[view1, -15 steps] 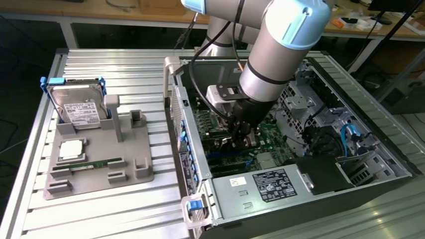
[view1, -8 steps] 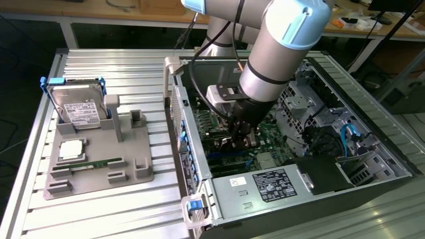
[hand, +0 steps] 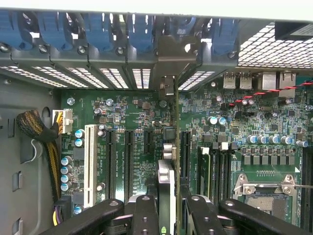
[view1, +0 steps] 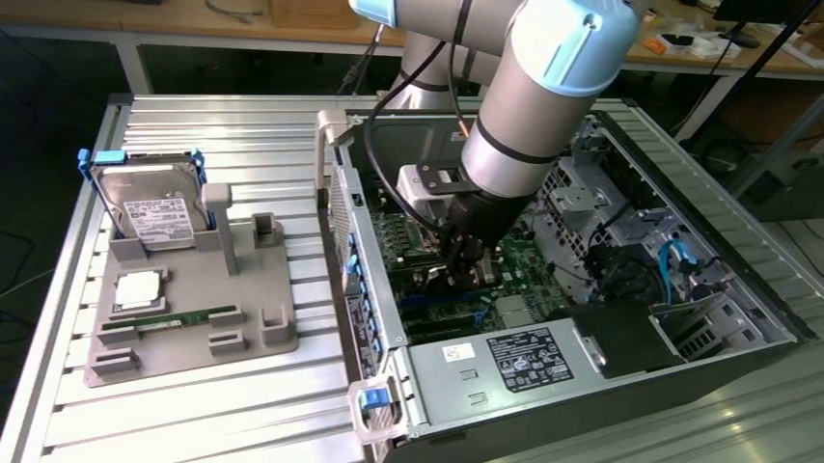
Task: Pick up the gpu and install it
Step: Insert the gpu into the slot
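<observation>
Although the card cannot be seen seated in any socket, the first half of the job looks done: the hand is pinching the gpu between its dark fingers, and in the wrist view the card stands edge-on, thin and silvery along its rim. It sits inside the open computer case, low over the green motherboard, between the pair of black expansion slots on one side and another black slot on the other. Its far end points toward the row of blue clips along the case wall. Whether its lower edge touches a socket I cannot tell, so pressing it home and letting go appear to be what is left. In the exterior view the grey holder on the desk carries the hard drive and the slim green memory stick, well apart from the case. As for writing, the hard drive has a white label and the power supply label is crowded with print and marks, but none of it can be read. The white lettering on the motherboard is likewise too small to make out, and no brand name shows legibly.
</observation>
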`<state>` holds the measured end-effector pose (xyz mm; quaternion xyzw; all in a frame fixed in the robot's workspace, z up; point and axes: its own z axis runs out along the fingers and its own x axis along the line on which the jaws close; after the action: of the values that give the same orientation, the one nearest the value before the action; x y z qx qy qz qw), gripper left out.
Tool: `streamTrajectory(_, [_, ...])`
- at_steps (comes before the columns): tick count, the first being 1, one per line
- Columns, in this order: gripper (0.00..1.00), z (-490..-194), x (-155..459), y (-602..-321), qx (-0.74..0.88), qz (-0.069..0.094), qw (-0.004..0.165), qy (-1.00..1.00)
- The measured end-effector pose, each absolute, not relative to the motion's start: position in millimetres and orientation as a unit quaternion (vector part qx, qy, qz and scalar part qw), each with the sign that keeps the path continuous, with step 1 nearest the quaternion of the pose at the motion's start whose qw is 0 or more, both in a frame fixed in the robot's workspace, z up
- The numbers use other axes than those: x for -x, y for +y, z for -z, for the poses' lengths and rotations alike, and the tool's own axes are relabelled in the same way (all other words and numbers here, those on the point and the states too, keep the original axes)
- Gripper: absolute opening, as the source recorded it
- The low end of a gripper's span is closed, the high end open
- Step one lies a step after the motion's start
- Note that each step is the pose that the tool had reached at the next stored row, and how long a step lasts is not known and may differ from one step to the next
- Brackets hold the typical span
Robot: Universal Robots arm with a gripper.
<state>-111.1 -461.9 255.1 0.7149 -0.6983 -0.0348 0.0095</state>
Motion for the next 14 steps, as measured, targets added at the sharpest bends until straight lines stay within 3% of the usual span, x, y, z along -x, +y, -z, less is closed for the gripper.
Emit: streamTrajectory(14, [0.27,-250.3,111.2,-463.6,-0.715,0.035,0.010,-0.698])
